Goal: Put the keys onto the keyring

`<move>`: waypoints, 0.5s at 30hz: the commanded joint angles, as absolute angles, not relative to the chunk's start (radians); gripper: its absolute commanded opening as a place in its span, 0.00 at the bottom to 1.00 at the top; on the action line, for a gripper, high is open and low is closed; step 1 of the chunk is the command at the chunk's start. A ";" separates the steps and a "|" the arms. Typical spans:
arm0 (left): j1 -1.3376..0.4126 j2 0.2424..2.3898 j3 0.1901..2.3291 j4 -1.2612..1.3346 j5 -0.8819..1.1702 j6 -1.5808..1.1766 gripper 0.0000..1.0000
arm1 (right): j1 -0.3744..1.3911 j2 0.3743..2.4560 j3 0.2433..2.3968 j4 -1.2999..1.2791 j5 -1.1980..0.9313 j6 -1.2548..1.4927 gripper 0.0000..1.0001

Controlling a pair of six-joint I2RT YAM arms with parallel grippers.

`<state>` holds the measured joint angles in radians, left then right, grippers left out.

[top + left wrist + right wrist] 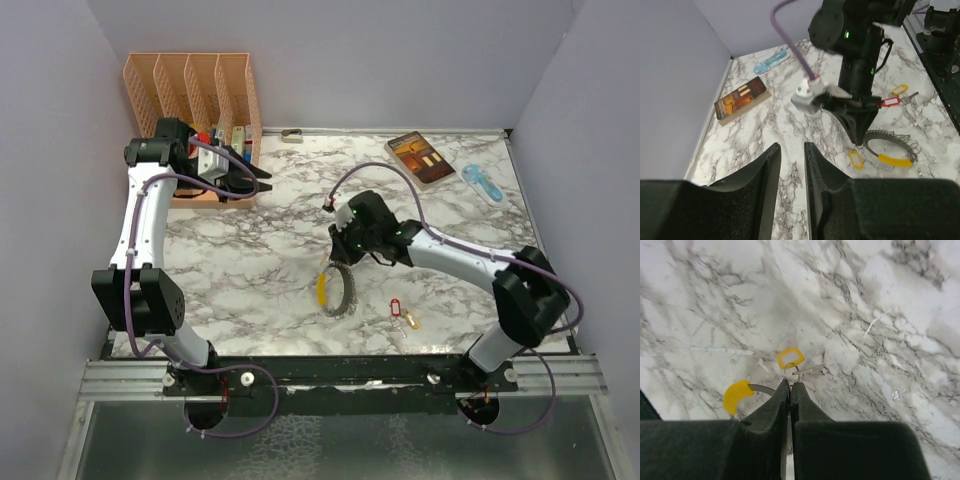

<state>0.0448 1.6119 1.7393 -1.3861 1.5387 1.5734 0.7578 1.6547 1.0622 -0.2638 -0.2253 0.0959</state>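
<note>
The keyring (340,292) hangs over mid-table, a silvery loop with a yellow segment (737,395). My right gripper (333,264) holds its back end. Its jaws are shut, and the small wire ring of a yellow-tagged key (790,358) comes out from between the tips (790,383). That key (856,160) hangs beside the keyring (890,134). A red-tagged key (394,306) and an orange-tagged key (412,322) lie to the keyring's right. My left gripper (262,180) hovers far off at the back left, with a narrow empty gap between its fingers (791,145).
An orange slotted rack (195,90) stands at the back left, right behind my left gripper. A brown book (420,157) and a blue plastic object (482,183) lie at the back right. Walls close in the left, back and right sides.
</note>
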 commanded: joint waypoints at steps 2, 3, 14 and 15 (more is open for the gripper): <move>0.036 1.621 1.637 -1.405 1.659 1.698 0.31 | 0.756 1.461 1.040 -0.161 -0.334 0.021 0.01; 0.029 1.613 1.619 -1.405 1.659 1.718 0.32 | 0.757 1.432 1.033 -0.153 -0.344 0.018 0.01; -0.141 1.559 1.454 -1.406 1.660 1.970 0.40 | 0.757 1.215 0.949 -0.046 -0.511 0.009 0.01; -0.161 1.562 1.448 -1.405 1.659 1.983 0.41 | 0.757 1.208 0.942 -0.036 -0.528 0.014 0.01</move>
<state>-0.1043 1.5867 1.4776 -1.3895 1.5383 1.8515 0.7574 1.2549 0.9733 -0.1238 -0.4099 0.0128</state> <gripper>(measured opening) 0.394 0.026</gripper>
